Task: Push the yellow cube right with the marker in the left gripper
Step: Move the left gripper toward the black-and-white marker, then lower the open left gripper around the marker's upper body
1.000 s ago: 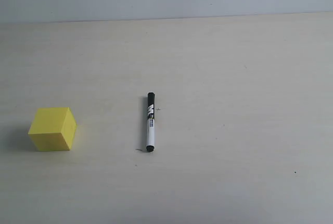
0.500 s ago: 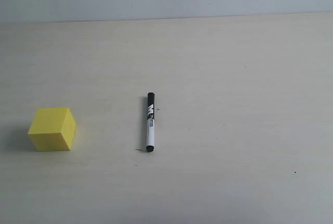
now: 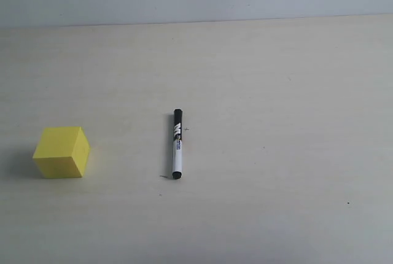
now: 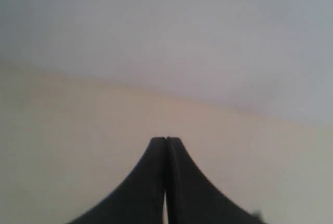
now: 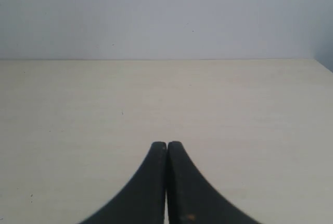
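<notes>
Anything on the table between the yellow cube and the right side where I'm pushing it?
Yes: the marker lies right of the yellow cube, apart from it, lengthwise across the push line. Nothing else visible beyond it.

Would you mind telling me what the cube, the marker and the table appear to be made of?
Cube: matte yellow, sharp-edged, no shine; foam or painted wood, can't tell which. Marker: likely smooth plastic, white printed barrel, black cap. Table: pale wood-look surface with faint grain, probably laminate.
</notes>
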